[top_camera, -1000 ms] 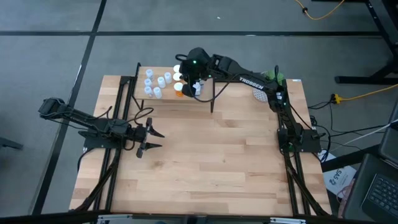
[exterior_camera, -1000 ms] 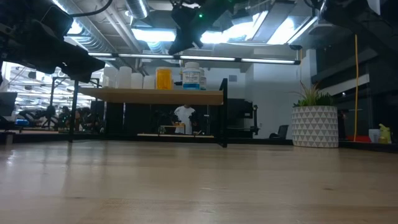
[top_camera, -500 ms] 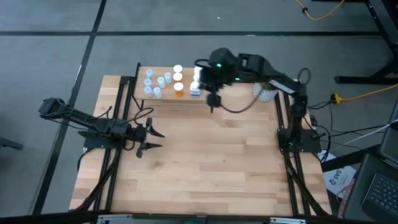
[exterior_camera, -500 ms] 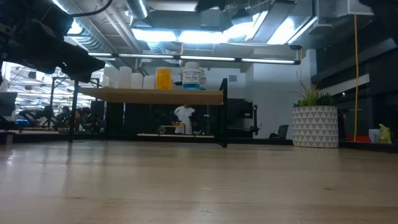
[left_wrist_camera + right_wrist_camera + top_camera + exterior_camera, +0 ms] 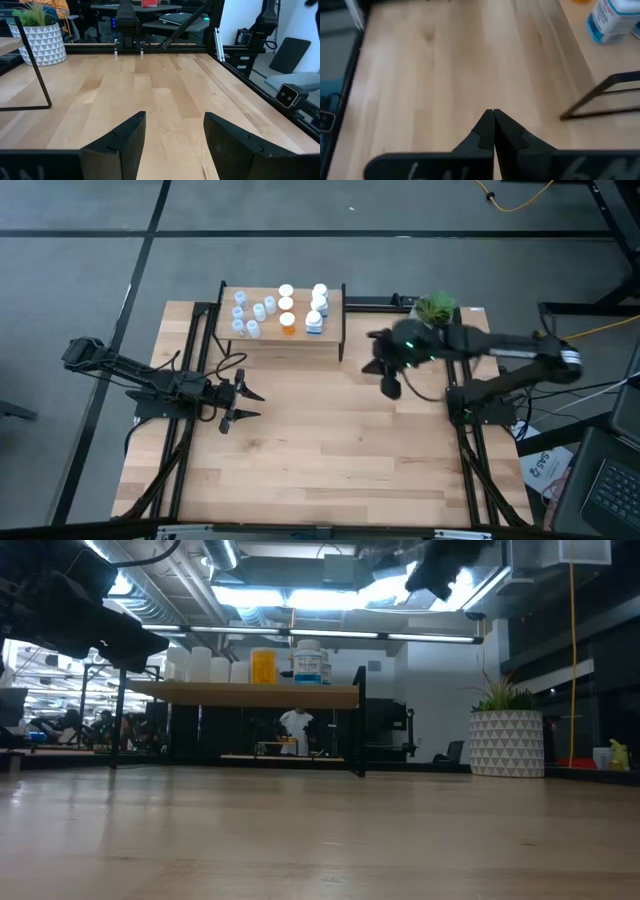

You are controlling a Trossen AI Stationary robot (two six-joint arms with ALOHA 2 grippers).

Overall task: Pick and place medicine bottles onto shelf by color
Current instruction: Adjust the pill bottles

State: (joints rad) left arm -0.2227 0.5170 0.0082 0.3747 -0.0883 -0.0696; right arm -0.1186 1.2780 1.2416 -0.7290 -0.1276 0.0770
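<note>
Shelf (image 5: 330,338): six pale-blue vials (image 5: 251,317), three white-capped, three orange (image 5: 288,323).

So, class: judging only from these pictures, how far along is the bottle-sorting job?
Done: every visible medicine bottle stands on the shelf, pale-blue ones at one end, orange ones mid-shelf, white ones beside them. In hand: nothing. The right end effector is shut and empty above the table, off the shelf; the left end effector waits open over the table's left side. Left: no loose bottle shows on the table, so the job looks nearly finished.
</note>
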